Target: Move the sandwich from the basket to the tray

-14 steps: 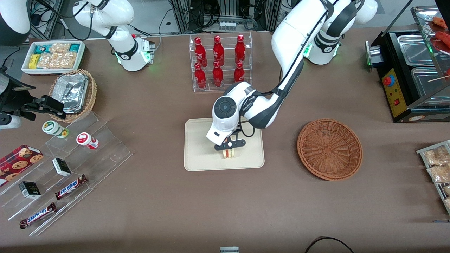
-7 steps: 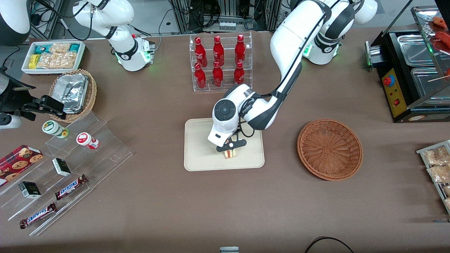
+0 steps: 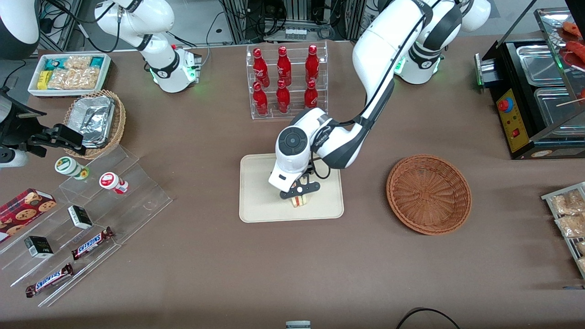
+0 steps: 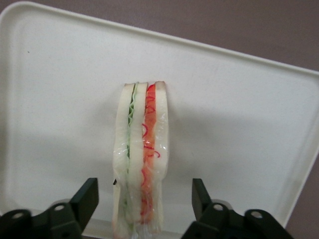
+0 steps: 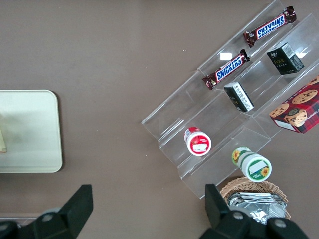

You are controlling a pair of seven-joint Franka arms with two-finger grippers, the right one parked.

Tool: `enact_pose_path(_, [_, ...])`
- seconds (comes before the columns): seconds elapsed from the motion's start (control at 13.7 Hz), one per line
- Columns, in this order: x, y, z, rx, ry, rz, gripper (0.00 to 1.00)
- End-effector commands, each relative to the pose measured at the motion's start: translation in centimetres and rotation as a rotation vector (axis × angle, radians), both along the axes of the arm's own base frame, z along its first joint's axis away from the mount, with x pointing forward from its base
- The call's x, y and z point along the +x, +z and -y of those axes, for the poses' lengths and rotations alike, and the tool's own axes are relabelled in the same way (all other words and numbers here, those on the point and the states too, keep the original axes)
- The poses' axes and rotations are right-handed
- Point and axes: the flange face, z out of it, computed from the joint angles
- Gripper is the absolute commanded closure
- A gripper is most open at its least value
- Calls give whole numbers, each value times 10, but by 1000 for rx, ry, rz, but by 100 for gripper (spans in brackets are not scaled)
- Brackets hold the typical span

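The sandwich [image 4: 142, 159] stands on its edge on the cream tray [image 4: 60, 99], wrapped in clear film, with green and red filling showing. My left gripper [image 4: 144, 201] is open and straddles it, one finger [image 4: 85, 199] on each side with a gap to the bread. In the front view the gripper [image 3: 300, 194] sits just above the sandwich [image 3: 299, 201], over the part of the tray [image 3: 260, 201] nearer the camera. The reddish-brown basket [image 3: 428, 194] lies empty beside the tray, toward the working arm's end.
A clear rack of red bottles [image 3: 285, 82] stands farther from the camera than the tray. Acrylic steps with snack bars and cups [image 3: 87, 214], a tan basket of foil containers [image 3: 96, 121] and a white snack bin [image 3: 68, 73] lie toward the parked arm's end.
The gripper has risen slightly over the sandwich, which stays on the tray. The arm's wrist has shifted a little.
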Motion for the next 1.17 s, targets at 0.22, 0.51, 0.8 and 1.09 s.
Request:
enact_pose_path(0.22, [13, 69, -29, 3, 39, -9, 0])
enact_pose_path(0.51, [27, 102, -57, 8, -33, -7, 0])
enact_pose_path(0.8, [52, 137, -122, 41, -80, -51, 0])
enact_pose_path(1.09, [68, 155, -193, 48, -132, -82, 0])
